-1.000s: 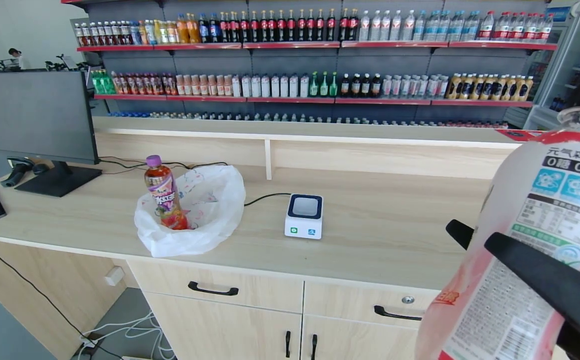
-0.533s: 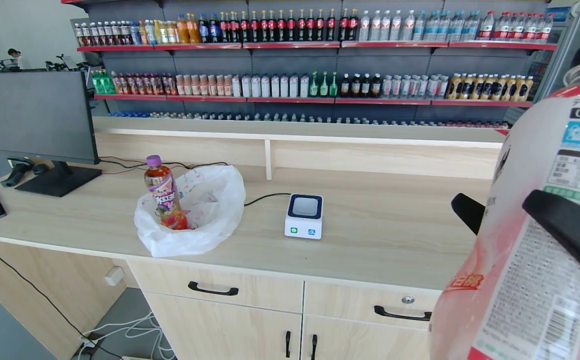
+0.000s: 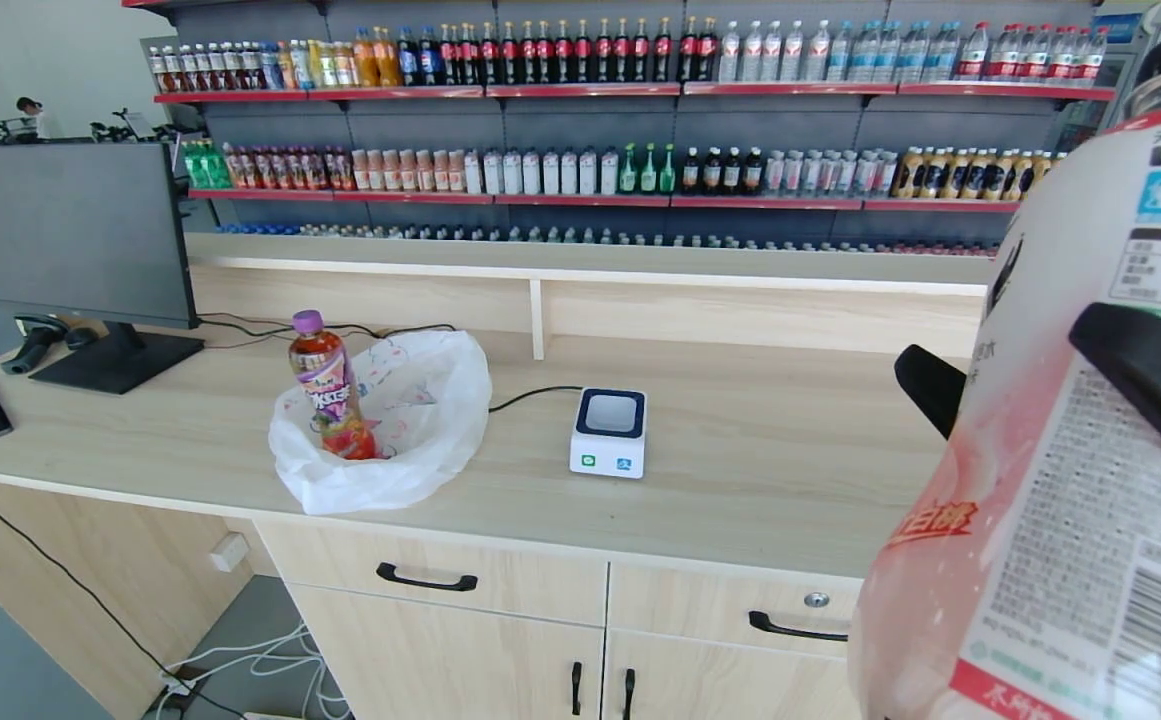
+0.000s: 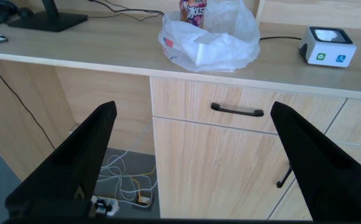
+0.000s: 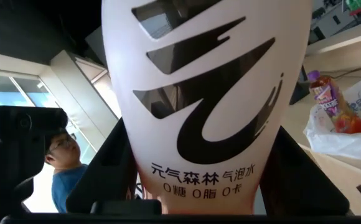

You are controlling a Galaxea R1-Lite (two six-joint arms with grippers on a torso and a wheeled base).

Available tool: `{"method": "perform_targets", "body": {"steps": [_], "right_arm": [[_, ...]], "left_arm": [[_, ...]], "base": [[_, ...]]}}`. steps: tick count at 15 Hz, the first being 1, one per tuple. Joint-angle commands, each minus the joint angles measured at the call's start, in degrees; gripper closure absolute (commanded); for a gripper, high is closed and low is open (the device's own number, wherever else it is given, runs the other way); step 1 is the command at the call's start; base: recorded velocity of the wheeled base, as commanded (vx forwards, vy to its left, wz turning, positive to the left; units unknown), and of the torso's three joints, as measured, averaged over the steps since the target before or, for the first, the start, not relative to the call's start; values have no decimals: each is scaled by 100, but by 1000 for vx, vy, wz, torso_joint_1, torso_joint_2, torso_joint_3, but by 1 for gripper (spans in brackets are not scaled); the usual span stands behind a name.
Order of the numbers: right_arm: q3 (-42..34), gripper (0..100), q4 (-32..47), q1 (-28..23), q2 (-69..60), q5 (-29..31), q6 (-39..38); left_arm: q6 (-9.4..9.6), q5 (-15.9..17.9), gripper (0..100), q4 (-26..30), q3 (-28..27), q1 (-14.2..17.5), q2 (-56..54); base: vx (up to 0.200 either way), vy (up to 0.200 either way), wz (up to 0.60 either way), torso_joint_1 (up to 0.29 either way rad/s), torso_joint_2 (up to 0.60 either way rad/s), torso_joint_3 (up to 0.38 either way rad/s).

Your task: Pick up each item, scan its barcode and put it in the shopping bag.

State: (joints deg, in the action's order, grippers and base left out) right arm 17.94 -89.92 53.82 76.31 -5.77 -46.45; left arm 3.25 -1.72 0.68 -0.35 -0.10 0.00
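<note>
A big pink-and-white bottle (image 3: 1060,500) hangs close at the right, above the counter's right end, barcode label facing me. My right gripper (image 3: 1005,350) is shut on its body, one black finger on each side; the right wrist view has the same bottle (image 5: 205,93) between the fingers (image 5: 115,162). A white shopping bag (image 3: 390,440) sits on the counter with an orange drink bottle (image 3: 328,390) standing in it. To its right is the small white scanner (image 3: 609,432). My left gripper (image 4: 193,112) hangs open and empty, low in front of the drawers.
A monitor (image 3: 80,235) and a handheld scanner (image 3: 35,345) stand at the counter's left end. A raised wooden ledge (image 3: 590,270) runs along the back, with shelves of bottles (image 3: 640,100) behind. Drawer handles (image 4: 236,112) face the left gripper.
My right gripper has lifted the pink-and-white bottle upward and slightly rightward. The bag, the scanner and the orange bottle have not moved.
</note>
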Motion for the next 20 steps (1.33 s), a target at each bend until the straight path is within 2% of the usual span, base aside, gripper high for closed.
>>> {"method": "perform_targets", "body": {"steps": [1,7,14,20], "right_arm": [[139,100,-8,6,138,-12,-58],[297,100,-8,102,393,-65,-58],[939,100,-8,111,929,-100,-58],[1211,100,-8,93,1536,-91,496]], "left_arm": [[0,-4,0,2,0,1,0],[0,-4,0,2,0,1,0],[0,-4,0,2,0,1,0],[0,-4,0,2,0,1,0]], "base": [[0,0,0,0,0,0],[0,0,0,0,0,0],[0,0,0,0,0,0],[0,0,0,0,0,0]]}}
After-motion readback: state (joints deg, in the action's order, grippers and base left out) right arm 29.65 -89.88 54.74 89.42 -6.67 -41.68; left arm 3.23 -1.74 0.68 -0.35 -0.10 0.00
